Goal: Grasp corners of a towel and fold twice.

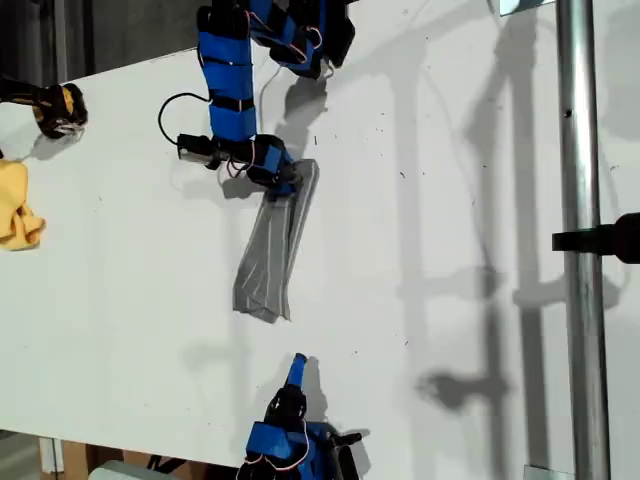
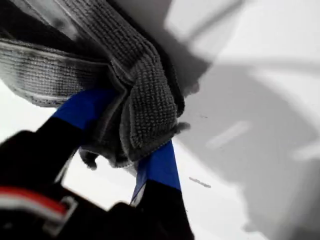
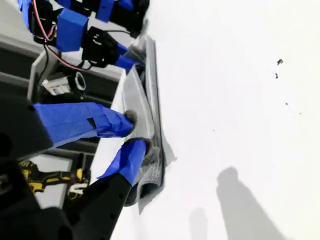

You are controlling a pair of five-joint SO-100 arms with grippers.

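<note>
One towel lies on the white table, bunched into a long narrow strip that runs from the centre of the exterior view up toward its upper middle. Two blue arms show there, one entering from the top edge, one from the bottom edge.

My first tool is clamped on the towel's upper end, with grey ribbed cloth gathered between its blue tips; in the exterior view it sits at the strip's top.

My second tool has its tips slightly parted just in front of the towel's lower end. In the exterior view it stands apart from the cloth, so it seems to hold nothing.

One yellow cloth lies at the exterior view's left edge. One metal pole runs down that view's right side. No readable writing shows.
</note>
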